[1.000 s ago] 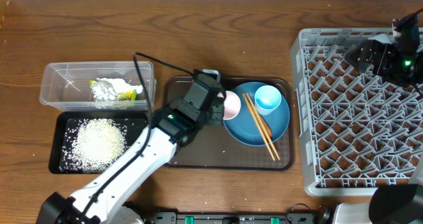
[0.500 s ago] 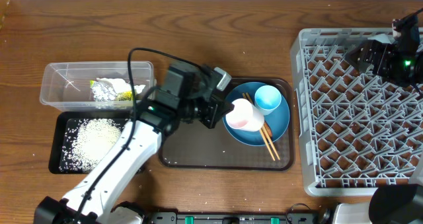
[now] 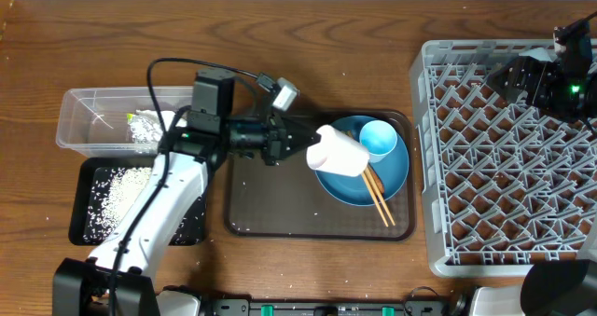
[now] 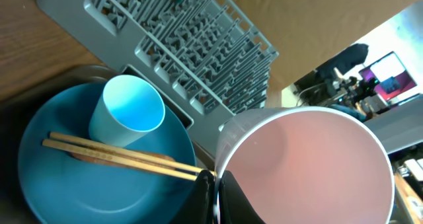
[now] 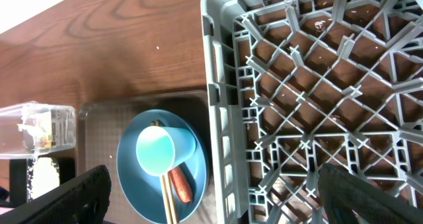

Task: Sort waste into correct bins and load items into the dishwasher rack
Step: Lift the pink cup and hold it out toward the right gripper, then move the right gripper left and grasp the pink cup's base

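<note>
My left gripper [image 3: 306, 148] is shut on the rim of the white cup with pink inside [image 3: 338, 153], which hangs tipped on its side over the left edge of the blue plate [image 3: 392, 171]. In the left wrist view both fingers [image 4: 206, 196] pinch the cup's wall [image 4: 304, 164]. A pale blue cup [image 3: 378, 137] and brown chopsticks [image 3: 380, 195] lie on the plate, with a reddish-brown sausage [image 5: 180, 184] beside them. My right gripper [image 3: 508, 78] hovers open above the grey dishwasher rack [image 3: 504, 213], holding nothing.
The plate rests on a dark brown tray [image 3: 280, 213]. At the left, the clear tub [image 3: 84, 120] holds a foil wrapper [image 3: 147, 122], and the black tray [image 3: 89, 213] in front of it holds rice [image 3: 117, 181]. The left arm's cable loops above the tub.
The left wrist has pulled back to the left and turned, lifting the white cup off the brown tray and tipping it onto its side above the plate. The right arm has not moved.
</note>
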Controlling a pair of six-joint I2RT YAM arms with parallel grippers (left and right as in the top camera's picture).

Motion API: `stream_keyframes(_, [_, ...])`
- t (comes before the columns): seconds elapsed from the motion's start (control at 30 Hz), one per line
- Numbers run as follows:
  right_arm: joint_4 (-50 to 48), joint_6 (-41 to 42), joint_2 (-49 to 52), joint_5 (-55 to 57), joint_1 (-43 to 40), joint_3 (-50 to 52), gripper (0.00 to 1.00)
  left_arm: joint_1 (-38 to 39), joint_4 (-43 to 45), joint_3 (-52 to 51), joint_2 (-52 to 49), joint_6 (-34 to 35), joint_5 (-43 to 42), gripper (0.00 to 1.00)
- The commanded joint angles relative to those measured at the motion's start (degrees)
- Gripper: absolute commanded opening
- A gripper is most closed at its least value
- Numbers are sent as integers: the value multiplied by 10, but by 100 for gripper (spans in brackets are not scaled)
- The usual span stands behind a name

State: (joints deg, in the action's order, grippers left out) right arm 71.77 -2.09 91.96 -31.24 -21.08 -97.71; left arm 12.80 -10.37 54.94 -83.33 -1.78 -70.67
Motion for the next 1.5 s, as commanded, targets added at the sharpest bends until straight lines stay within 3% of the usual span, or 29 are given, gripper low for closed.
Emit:
stream_keyframes(0.0, [0, -1, -2, -2, 5, 0, 99, -17, 2, 4, -14, -10, -35, 6])
stream_keyframes(0.23, [2, 3, -2, -8, 5, 0, 99, -28, -9, 4, -24, -10, -37, 6])
stream_keyframes(0.33, [46, 55, -2, -16, 5, 0, 99, -28, -9, 4, -24, -10, -37, 6])
stream_keyframes(0.6, [129, 63, -2, -42, 19, 1, 98, -28, -10, 4, -24, -10, -34, 6])
stream_keyframes(0.87, [148, 22, -2, -42, 131, 34, 97, -28, -10, 4, -24, -10, -34, 6])
stream_keyframes(1.13, [59, 20, -2, -86, 249, 128, 99, -28, -11, 4, -24, -10, -35, 6])
stream_keyframes(1.3, [-18, -48, -2, -191, 290, 195, 99, -28, -11, 4, -24, -9, -40, 6])
stream_keyframes(1.47, [-47, -194, -2, -331, 302, 244, 99, -28, -9, 4, -24, -10, -55, 6])
